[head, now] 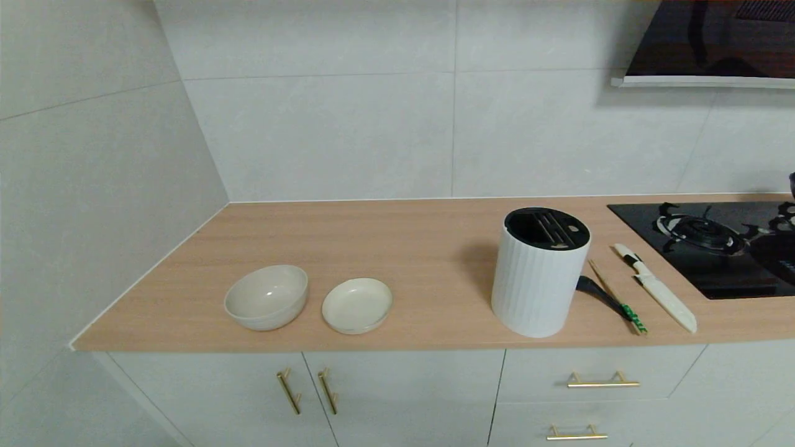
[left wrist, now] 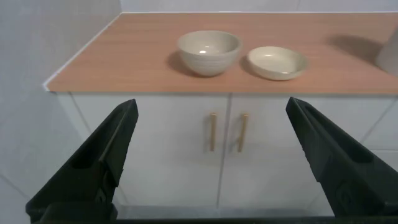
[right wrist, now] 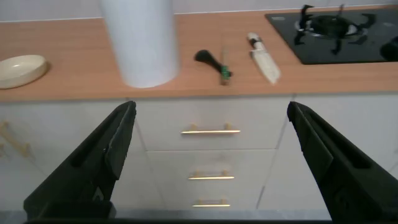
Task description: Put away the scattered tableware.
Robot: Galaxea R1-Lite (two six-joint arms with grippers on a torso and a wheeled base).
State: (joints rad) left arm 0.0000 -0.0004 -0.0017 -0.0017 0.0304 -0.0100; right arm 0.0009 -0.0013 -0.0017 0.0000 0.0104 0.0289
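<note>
On the table (head: 397,236), bowl (head: 267,304) and dish (head: 357,304) sit well apart from the white holder (head: 537,279), knife (head: 655,288) near it; left tool (left wrist: 211,107), right tool (right wrist: 211,109) both spread wide.

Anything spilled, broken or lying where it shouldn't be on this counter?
Nothing spilled or broken. The knife, chopsticks and black spoon lie loose on the counter between the white holder and the stove. Bowl and dish sit upright.
</note>
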